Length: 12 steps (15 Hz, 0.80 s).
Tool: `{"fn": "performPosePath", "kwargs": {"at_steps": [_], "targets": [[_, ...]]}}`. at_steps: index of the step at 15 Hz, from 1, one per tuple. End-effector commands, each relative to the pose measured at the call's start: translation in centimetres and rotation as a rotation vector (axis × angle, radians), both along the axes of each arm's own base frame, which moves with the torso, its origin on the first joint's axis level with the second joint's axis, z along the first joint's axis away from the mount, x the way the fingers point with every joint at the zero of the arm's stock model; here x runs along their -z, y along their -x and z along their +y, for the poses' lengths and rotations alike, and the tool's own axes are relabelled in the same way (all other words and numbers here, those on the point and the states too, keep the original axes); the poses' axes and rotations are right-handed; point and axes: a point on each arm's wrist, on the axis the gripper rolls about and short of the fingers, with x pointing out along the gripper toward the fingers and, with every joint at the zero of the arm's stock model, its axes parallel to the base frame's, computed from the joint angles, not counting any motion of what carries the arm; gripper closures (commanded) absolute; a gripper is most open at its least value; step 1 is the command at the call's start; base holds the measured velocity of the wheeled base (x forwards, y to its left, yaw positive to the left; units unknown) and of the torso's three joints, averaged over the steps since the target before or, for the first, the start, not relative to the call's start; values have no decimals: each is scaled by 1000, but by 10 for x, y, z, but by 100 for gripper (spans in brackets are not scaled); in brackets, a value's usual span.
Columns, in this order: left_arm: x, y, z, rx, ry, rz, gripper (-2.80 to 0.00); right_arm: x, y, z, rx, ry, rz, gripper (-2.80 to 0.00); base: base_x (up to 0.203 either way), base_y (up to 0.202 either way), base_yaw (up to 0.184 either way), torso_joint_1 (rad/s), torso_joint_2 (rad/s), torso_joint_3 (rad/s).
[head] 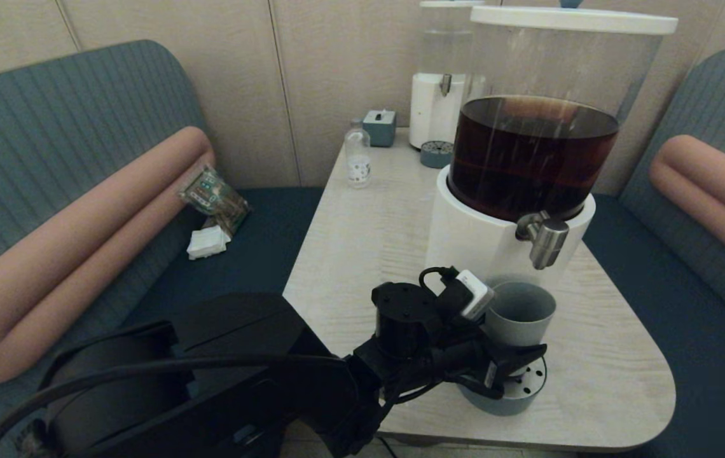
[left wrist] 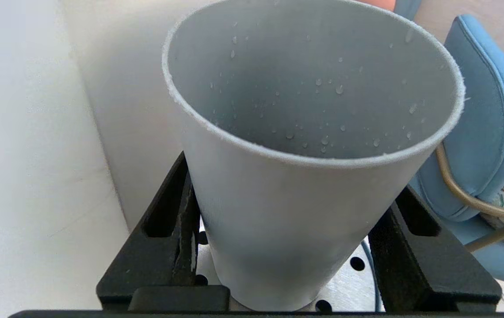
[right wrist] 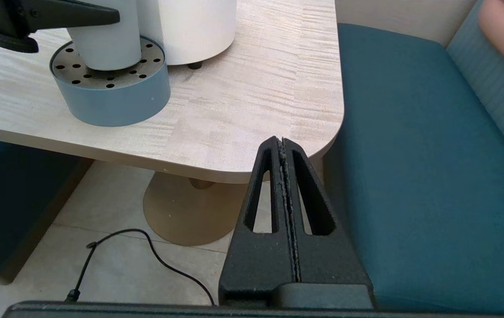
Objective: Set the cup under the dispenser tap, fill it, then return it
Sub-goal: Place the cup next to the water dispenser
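Head view: left hand grips cup, upright, mouth up, below dispenser tap.

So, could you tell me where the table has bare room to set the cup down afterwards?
The widest bare patch of the table lies left of the dark dispenser, running back toward the bottle. A narrower strip borders the right edge beside the drip tray. It is crowded under the tap, where the left gripper holds the cup.
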Motion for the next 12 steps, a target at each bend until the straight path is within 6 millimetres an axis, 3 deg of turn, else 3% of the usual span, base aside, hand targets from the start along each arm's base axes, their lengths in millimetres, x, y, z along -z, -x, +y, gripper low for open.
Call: {"fn": "performPosePath", "kwargs": {"at_steps": [1,4,8,12], "targets": [[-7,3,3,1,10,-10,0,0,0,0,-1,1,-1,0,0,0,0,0,0,0],[-18,13,16,-20,2,-5,0,0,0,0,-1,1,-3,0,0,0,0,0,0,0],[-37,34,49,-132,-14,40,0,0,0,0,-1,1,-2,0,0,0,0,0,0,0],[-63,20,102,-354,49,78,0,0,0,0,-1,1,-1,0,0,0,0,0,0,0]]}}
